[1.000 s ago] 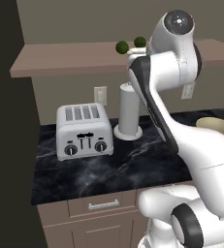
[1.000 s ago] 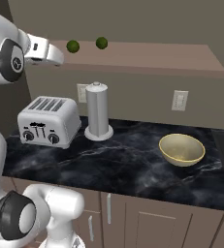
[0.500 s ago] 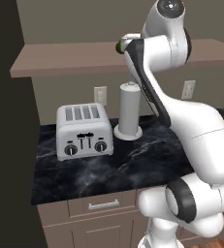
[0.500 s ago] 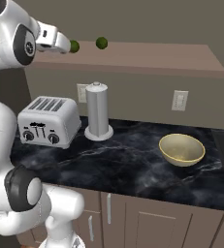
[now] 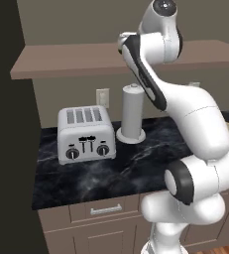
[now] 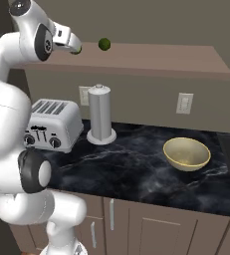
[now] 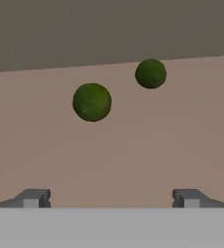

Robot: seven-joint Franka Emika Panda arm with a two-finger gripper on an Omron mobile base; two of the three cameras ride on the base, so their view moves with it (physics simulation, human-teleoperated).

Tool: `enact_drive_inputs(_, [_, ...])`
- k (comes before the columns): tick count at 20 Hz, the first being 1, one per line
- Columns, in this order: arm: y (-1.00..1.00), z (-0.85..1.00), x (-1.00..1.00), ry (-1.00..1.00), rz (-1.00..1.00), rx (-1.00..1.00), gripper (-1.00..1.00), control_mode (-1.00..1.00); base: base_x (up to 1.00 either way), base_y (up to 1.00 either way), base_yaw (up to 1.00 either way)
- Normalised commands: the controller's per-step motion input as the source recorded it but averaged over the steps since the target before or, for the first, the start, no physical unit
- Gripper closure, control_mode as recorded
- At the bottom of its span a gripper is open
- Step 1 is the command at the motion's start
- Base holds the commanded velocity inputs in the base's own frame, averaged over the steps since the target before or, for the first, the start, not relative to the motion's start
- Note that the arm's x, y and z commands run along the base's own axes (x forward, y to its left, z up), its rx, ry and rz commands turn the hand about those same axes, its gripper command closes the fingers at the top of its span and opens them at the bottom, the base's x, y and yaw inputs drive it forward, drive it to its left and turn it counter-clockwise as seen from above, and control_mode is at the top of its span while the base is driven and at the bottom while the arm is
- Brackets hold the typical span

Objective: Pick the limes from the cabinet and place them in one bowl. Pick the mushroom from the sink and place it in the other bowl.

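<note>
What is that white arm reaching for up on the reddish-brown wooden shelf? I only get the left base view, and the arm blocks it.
Observer: Two small dark green round limes lie on that shelf, apart from each other, ahead of the gripper.
Operator: Has it grabbed one?
Observer: No. The hand view shows its fingers wide open with nothing between them; both limes lie beyond the tips.
Operator: Where would they go?
Observer: Probably into the round pale yellow bowl; the right base view shows it empty on the black marble counter.
</note>
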Motion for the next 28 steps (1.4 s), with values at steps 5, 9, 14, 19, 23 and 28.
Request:
enact_drive_inputs(5, [-0.02, -0.10, 0.52, -0.02, 0.04, 0.04, -1.00, -1.00, 0.00, 0.00, 0.00])
enact_drive_inputs(9, [-0.13, -0.18, 0.30, 0.00, 0.00, 0.00, -1.00, -1.00, 0.00, 0.00, 0.00])
enact_drive_inputs(14, [-0.01, -0.06, 0.29, 0.01, 0.04, -0.01, -1.00, -1.00, 0.00, 0.00, 0.00])
enact_drive_inputs(19, [0.01, 0.00, 0.36, 0.04, 0.05, 0.00, -1.00, -1.00, 0.00, 0.00, 0.00])
enact_drive_inputs(23, [0.01, 0.00, 0.44, 0.04, 0.04, 0.00, -1.00, -1.00, 0.00, 0.00, 0.00])
enact_drive_inputs(28, [0.03, 0.00, 0.41, 0.04, 0.02, -0.02, -1.00, -1.00, 0.00, 0.00, 0.00])
